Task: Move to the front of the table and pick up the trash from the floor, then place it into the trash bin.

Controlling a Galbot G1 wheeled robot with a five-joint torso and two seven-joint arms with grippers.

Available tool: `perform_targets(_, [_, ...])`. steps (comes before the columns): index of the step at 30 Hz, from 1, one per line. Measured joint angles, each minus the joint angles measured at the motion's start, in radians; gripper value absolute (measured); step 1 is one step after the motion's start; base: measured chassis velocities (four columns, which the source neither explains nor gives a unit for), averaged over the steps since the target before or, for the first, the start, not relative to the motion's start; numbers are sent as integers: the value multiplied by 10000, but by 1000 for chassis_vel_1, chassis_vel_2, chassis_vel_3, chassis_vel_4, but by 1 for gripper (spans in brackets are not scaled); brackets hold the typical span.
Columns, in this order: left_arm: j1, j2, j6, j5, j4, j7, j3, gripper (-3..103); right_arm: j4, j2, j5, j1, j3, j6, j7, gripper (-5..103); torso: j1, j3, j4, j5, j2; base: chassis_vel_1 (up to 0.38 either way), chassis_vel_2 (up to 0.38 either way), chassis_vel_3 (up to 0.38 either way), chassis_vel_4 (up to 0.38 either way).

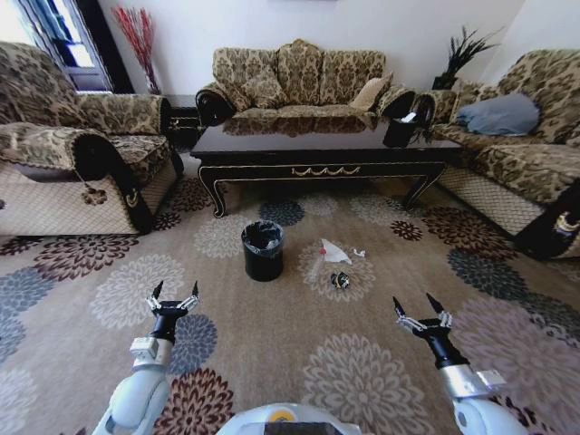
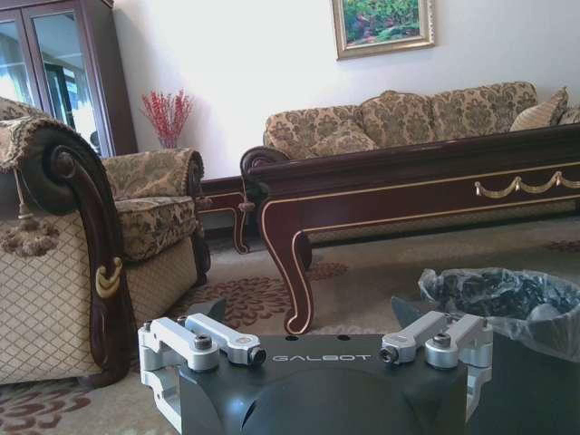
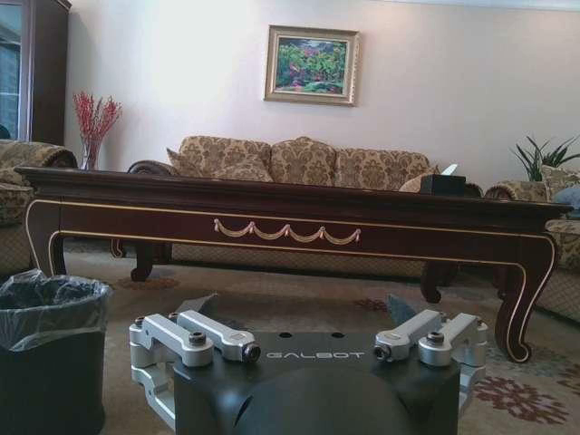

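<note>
The long dark table (image 1: 317, 149) stands ahead, its gold-trimmed apron facing me. On the patterned floor (image 1: 272, 353) in front of it sits the black trash bin (image 1: 263, 250), lined with a clear bag. The trash lies just right of the bin: a white sheet with a red mark (image 1: 333, 253), a clear bottle (image 1: 316, 267), a dark shiny wrapper (image 1: 341, 281) and a tiny white scrap (image 1: 359, 253). My left gripper (image 1: 174, 294) hovers open near the bin's left. My right gripper (image 1: 418, 305) is open, right of the trash. The wrist views show the table (image 3: 290, 213) and bin (image 2: 507, 304).
Patterned sofas ring the space: one at the left (image 1: 72, 163), one behind the table (image 1: 299, 82), one at the right (image 1: 526, 149) with a grey cushion. A black tissue holder (image 1: 401, 129) stands on the table's right end. Open carpet lies between me and the bin.
</note>
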Motion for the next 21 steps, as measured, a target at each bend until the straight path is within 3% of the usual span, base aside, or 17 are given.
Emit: perform_targets(21, [1,-48,5,-65,90,-35,-101,100,35,95,33,5,-118,-29,16,100,0,-1,2,0,1,-134,136,143,-139])
